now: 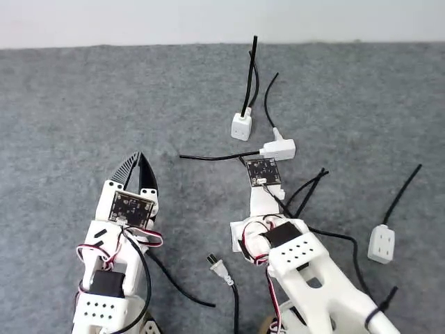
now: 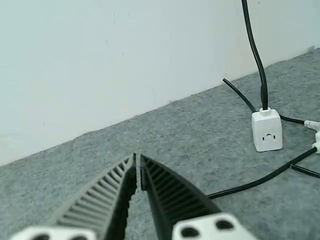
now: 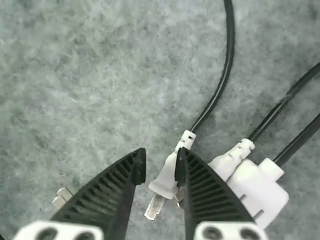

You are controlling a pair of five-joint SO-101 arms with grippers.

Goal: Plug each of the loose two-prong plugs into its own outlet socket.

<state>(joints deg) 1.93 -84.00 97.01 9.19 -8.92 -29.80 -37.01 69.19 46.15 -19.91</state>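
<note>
Lying on the grey mat between the two arms, one loose two-prong plug has its long axis on a diagonal. Its prongs point away from the arms and toward the left arm's side, and its black cord trails back to the near edge.

A second white plug sits between the fingers of the right gripper. The jaws are narrowly apart; the plug's body touches one finger and a gap shows on the other side. Its long axis runs along the fingers, with prongs pointing back toward the gripper's base and the cord leading off ahead. Just beside it lies a joined plug and socket, whose cords run off the same way.

The left gripper hovers over bare mat well apart from any plug. Its fingers are closed to a thin slit with nothing in them.

A cube socket stands farther out, its slotted face turned toward the arms and its cord rising from the far end. A flat socket lies on the right arm's outer side, with its long axis running near to far and its cord leading away.
</note>
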